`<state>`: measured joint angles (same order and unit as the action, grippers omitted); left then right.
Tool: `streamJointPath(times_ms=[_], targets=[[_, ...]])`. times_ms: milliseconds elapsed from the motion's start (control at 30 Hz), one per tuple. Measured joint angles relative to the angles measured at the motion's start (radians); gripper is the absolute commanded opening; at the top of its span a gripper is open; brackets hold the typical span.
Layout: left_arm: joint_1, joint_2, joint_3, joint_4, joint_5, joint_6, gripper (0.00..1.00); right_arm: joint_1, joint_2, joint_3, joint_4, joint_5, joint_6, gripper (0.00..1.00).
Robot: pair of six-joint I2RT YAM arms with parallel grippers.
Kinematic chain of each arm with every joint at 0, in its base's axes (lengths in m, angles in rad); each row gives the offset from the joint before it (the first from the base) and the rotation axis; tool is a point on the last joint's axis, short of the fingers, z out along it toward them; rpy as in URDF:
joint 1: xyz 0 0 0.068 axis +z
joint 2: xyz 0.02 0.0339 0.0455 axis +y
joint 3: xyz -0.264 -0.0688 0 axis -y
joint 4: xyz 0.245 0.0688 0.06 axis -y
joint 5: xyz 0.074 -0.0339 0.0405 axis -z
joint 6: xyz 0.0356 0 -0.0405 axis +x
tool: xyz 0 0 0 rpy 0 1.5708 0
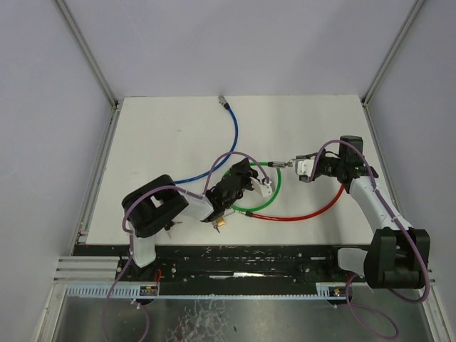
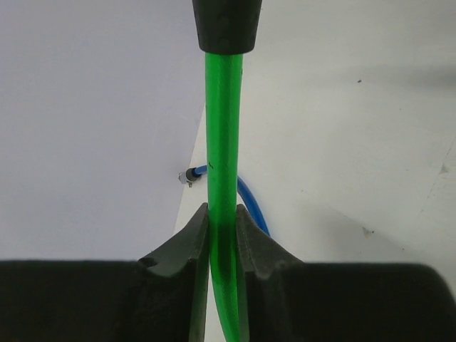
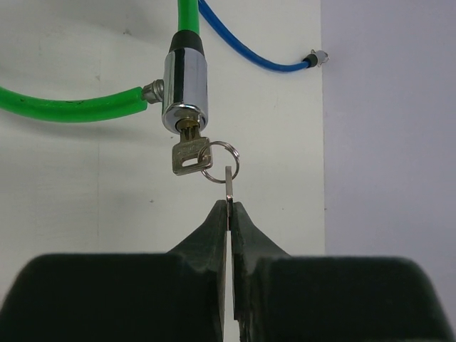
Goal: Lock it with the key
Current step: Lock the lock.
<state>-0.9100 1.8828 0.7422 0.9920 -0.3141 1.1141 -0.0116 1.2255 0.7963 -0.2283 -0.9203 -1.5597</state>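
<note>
One key (image 3: 189,146) hides in the lock (image 3: 184,85), a second key (image 3: 229,187) between right jaws.

The left arm (image 1: 153,206) lies low, folded at the elbow and reaching toward the middle; the left gripper (image 2: 222,214) is pinched tight on a green cable (image 2: 223,128). The right arm (image 1: 374,199) bends inward from its base, and the right gripper (image 3: 229,211) is clamped edge-on on a key (image 3: 229,189).
</note>
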Motion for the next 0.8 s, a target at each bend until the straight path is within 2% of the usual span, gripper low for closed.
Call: streamJointPath(times_ms=[167,367,800], targets=[[0.0,0.013,0.016,-0.008,-0.018,0.003,0.0,0.007,0.0,-0.01,0.043,0.011,0.027,0.0],[0.0,0.013,0.02,-0.015,-0.034,0.012,0.0,0.007,-0.009,0.002,-0.026,0.011,-0.047,0.12],[0.0,0.016,0.02,-0.036,-0.06,0.035,0.0,0.007,-0.06,0.003,-0.174,0.012,-0.221,0.23]])
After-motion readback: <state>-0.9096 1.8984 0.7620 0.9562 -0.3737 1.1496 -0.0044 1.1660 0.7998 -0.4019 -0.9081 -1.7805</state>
